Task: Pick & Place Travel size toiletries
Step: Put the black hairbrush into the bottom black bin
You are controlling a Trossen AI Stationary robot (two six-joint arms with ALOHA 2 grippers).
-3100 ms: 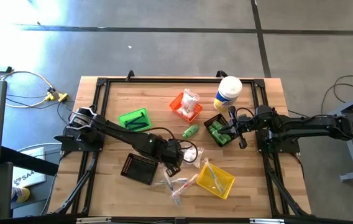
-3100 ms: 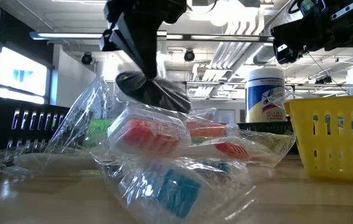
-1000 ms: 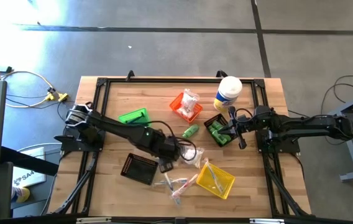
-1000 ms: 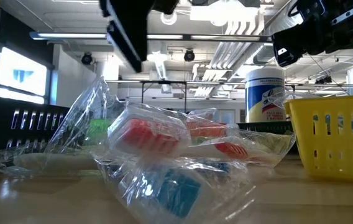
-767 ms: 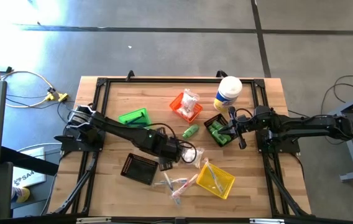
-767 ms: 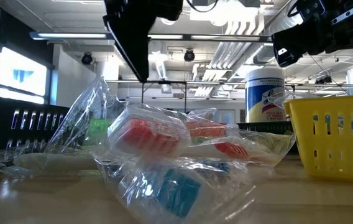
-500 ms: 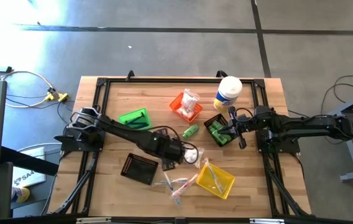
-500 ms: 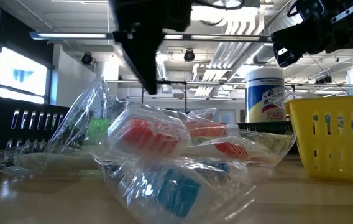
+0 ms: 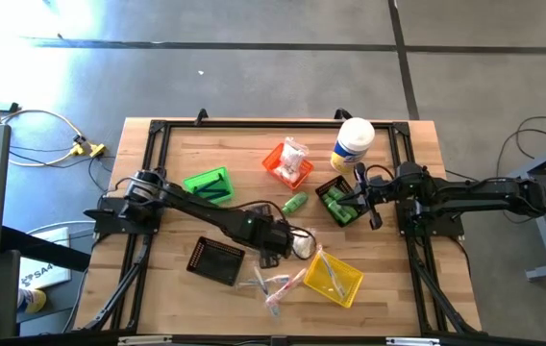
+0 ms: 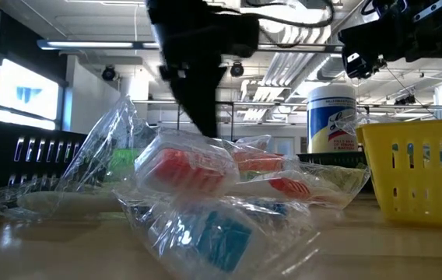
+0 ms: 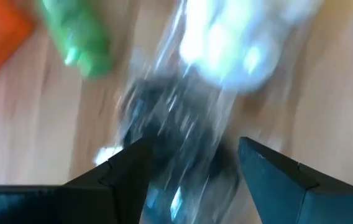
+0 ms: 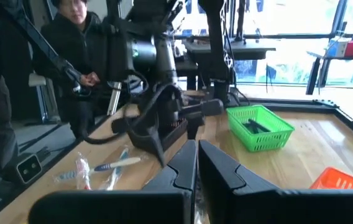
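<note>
Travel size toiletries lie scattered mid-table. A pile of clear-wrapped packets rests on the wood, and a green mini bottle lies beyond it. My left gripper is open and low over the pile. A clear-wrapped dark piece lies between its fingers, with a white packet just past it. My right gripper is shut and hangs over the small black bin that holds green bottles. My left gripper comes at the clear-wrapped dark piece slanting down from the table's left, one finger on either side of it. The wrist view is blurred, so I cannot tell whether the fingers touch the wrap.
At the far right stands a tall white canister. Next to it is an orange bin with white packets, and a green bin sits to the left. A black bin, wrapped sticks and a yellow bin lie near the front. People stand beyond the table.
My left gripper has gone toward the table's right edge and down, onto the pile of clear-wrapped packets. The packets have not visibly moved.
</note>
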